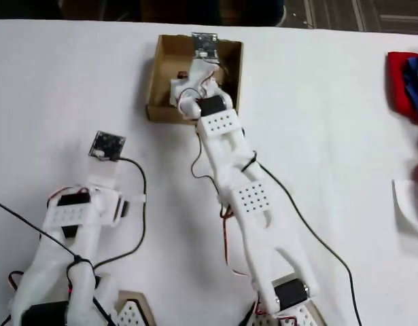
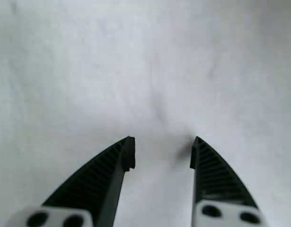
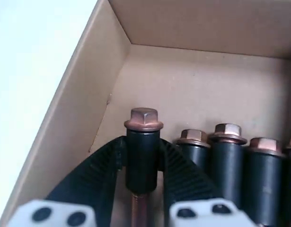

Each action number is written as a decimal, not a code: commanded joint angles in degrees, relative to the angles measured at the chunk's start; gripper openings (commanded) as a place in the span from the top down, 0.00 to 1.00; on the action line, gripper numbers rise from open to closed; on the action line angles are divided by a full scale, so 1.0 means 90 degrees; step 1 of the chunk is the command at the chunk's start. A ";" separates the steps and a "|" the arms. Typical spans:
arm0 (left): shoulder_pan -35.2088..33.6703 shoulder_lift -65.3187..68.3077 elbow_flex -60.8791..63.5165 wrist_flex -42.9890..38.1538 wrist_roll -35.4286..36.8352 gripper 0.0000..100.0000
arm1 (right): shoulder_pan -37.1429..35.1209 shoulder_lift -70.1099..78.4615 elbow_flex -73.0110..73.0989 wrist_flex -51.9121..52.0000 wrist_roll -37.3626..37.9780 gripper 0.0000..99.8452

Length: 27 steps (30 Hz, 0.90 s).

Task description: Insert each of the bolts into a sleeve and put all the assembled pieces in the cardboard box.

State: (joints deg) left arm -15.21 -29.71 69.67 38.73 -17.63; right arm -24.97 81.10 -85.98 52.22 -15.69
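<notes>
My right gripper (image 3: 141,163) is inside the cardboard box (image 3: 93,90), shut on an assembled piece (image 3: 143,151): a copper bolt through a black sleeve, head toward the far wall. Several more assembled pieces (image 3: 228,156) lie side by side on the box floor beside it. From above, the right arm (image 1: 222,129) reaches over the cardboard box (image 1: 164,78) at the table's far middle. My left gripper (image 2: 162,153) hangs open over bare white table, nothing between its fingers. The left arm (image 1: 79,210) sits at the near left.
Red and blue cloth (image 1: 407,75) lies at the far right edge, with a white object (image 1: 411,204) below it. Black and red cables (image 1: 137,197) trail from both arms. White table spreads between the arms and around the box.
</notes>
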 commanded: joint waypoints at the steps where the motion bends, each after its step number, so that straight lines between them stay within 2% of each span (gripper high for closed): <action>1: -0.0020 0.0010 -0.0230 0.0020 0.0059 0.79 | -0.0054 -0.0122 0.0088 -0.0151 -0.0039 0.98; 6: -0.0020 0.0010 -0.0230 0.0020 0.0059 0.79 | -0.0044 -0.0122 0.0254 -0.0151 -0.0029 0.97; 13: -0.0020 0.0010 -0.0230 0.0020 0.0059 0.79 | -0.0044 -0.0132 0.0195 -0.0151 -0.0039 0.83; 19: -0.0020 0.0010 -0.0230 0.0020 0.0059 0.79 | 0.0015 -0.0210 0.0137 -0.0435 -0.0059 0.90; 24: -0.0010 0.0010 -0.0230 0.0020 0.0059 0.79 | 0.0259 -0.0366 -0.0537 -0.0376 -0.0059 0.96; 27: -0.0010 0.0010 -0.0249 0.0020 0.0029 0.79 | 0.0435 -0.0659 -0.1162 0.0532 -0.0059 0.98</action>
State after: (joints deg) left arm -15.21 -29.71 69.67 38.73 -17.63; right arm -23.47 81.01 -90.29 51.34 -15.78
